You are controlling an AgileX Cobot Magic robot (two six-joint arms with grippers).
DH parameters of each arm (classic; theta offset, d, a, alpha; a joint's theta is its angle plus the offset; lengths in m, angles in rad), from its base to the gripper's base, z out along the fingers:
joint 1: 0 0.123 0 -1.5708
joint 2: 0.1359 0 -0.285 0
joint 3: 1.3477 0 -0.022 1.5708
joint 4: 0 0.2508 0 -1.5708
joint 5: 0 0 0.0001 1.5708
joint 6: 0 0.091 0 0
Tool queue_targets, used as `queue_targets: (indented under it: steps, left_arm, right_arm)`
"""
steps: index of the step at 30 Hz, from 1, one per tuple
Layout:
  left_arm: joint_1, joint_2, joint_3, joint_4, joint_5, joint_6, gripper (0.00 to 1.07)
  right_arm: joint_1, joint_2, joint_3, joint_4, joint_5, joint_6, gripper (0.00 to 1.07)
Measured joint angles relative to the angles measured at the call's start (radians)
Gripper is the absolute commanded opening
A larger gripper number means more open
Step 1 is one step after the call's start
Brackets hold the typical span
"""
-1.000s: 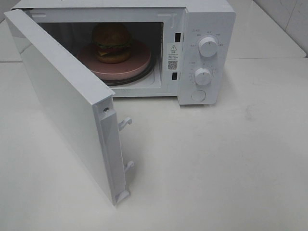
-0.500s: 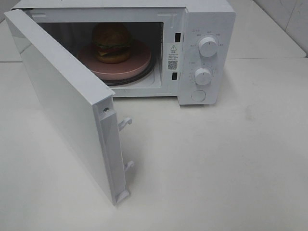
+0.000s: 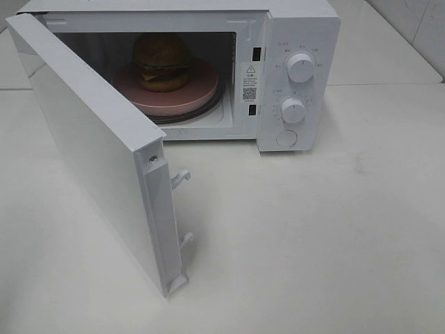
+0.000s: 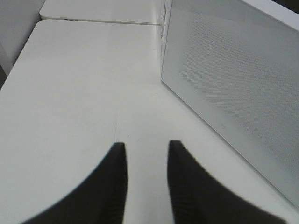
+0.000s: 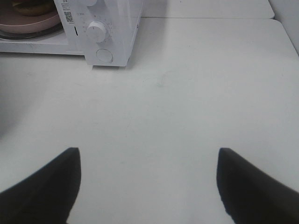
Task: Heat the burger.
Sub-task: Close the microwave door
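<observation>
The burger (image 3: 161, 61), a tall golden-brown bun with green, red and yellow layers, stands on a round pink plate (image 3: 195, 97) inside the white microwave (image 3: 299, 28). The microwave door (image 3: 90, 139) hangs wide open toward the front left. Neither gripper shows in the high view. In the left wrist view my left gripper (image 4: 145, 144) hovers over bare table beside the door's outer face (image 4: 233, 93), its fingers a narrow gap apart and holding nothing. My right gripper (image 5: 148, 151) stands wide open and holds nothing, over the table in front of the microwave's control panel (image 5: 100, 32).
Two round knobs (image 3: 300, 67) and a round button (image 3: 286, 138) sit on the microwave's right panel. The open door's latch hooks (image 3: 182, 177) stick out from its free edge. White table (image 3: 334, 229) stretches in front and to the right.
</observation>
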Motion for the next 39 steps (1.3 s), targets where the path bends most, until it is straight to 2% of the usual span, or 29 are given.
queue_targets:
  steps: [1,2,6,8,9,11,12,14,15,16,18,19,20,22,26,29,30,32,33,34,35,36,37,38,39]
  left_arm:
    - [0.0,0.0,0.0,0.0,0.0,0.0,0.05]
    - [0.0,0.02,0.0,0.0,-0.015,0.0,0.0]
    - [0.0,0.069,0.012,0.0,-0.092,0.0,0.0]
    - [0.0,0.119,0.079,0.0,-0.252,0.0,0.0]
    - [0.0,0.119,0.079,0.0,-0.252,0.0,0.0]
    - [0.0,0.149,0.149,0.0,-0.399,0.008,0.0]
    - [0.0,0.149,0.149,0.0,-0.399,0.008,0.0]
    - [0.0,0.18,0.215,-0.015,-0.571,0.037,0.0]
    - [0.0,0.18,0.215,-0.015,-0.571,0.037,0.0]
    - [0.0,0.203,0.262,-0.026,-0.686,0.057,0.0]
    - [0.0,0.217,0.283,-0.029,-0.749,0.065,0.0]
    - [0.0,0.25,0.316,-0.036,-0.87,0.069,0.0]
    - [0.0,0.25,0.316,-0.036,-0.87,0.069,0.0]
    - [0.0,0.309,0.352,-0.037,-1.008,0.071,0.0]
    - [0.0,0.382,0.363,-0.032,-1.089,0.071,0.0]
    - [0.0,0.468,0.365,0.009,-1.164,0.038,0.0]
    - [0.0,0.534,0.365,0.062,-1.211,-0.004,0.0]
    - [0.0,0.559,0.365,0.092,-1.233,-0.023,0.0]
    - [0.0,0.622,0.365,0.165,-1.289,-0.081,0.0]
    - [0.0,0.622,0.365,0.165,-1.289,-0.081,0.0]
    - [0.0,0.674,0.365,0.241,-1.34,-0.135,0.0]
    - [0.0,0.703,0.365,0.282,-1.371,-0.166,0.0]
    - [0.0,0.703,0.365,0.282,-1.371,-0.166,0.0]
    - [0.0,0.759,0.365,0.357,-1.439,-0.219,0.0]
    - [0.0,0.781,0.365,0.395,-1.468,-0.236,0.0]
  right_arm:
    - [0.0,0.0,0.0,0.0,0.0,0.0,0.76]
    - [0.0,0.0,0.0,0.0,0.0,0.0,0.76]
    - [0.0,0.0,0.0,0.0,0.0,0.0,0.76]
    - [0.0,0.0,0.0,0.0,0.0,0.0,0.76]
    - [0.0,0.0,0.0,0.0,0.0,0.0,0.76]
    - [0.0,0.0,0.0,0.0,0.0,0.0,0.76]
    - [0.0,0.0,0.0,0.0,0.0,0.0,0.76]
    - [0.0,0.0,0.0,0.0,0.0,0.0,0.76]
    - [0.0,0.0,0.0,0.0,0.0,0.0,0.76]
    - [0.0,0.0,0.0,0.0,0.0,0.0,0.76]
    - [0.0,0.0,0.0,0.0,0.0,0.0,0.76]
    - [0.0,0.0,0.0,0.0,0.0,0.0,0.76]
    - [0.0,0.0,0.0,0.0,0.0,0.0,0.76]
    - [0.0,0.0,0.0,0.0,0.0,0.0,0.76]
    - [0.0,0.0,0.0,0.0,0.0,0.0,0.76]
    - [0.0,0.0,0.0,0.0,0.0,0.0,0.76]
    - [0.0,0.0,0.0,0.0,0.0,0.0,0.76]
    - [0.0,0.0,0.0,0.0,0.0,0.0,0.76]
    - [0.0,0.0,0.0,0.0,0.0,0.0,0.76]
    - [0.0,0.0,0.0,0.0,0.0,0.0,0.76]
    - [0.0,0.0,0.0,0.0,0.0,0.0,0.76]
    - [0.0,0.0,0.0,0.0,0.0,0.0,0.76]
    - [0.0,0.0,0.0,0.0,0.0,0.0,0.76]
    - [0.0,0.0,0.0,0.0,0.0,0.0,0.76]
    - [0.0,0.0,0.0,0.0,0.0,0.0,0.76]
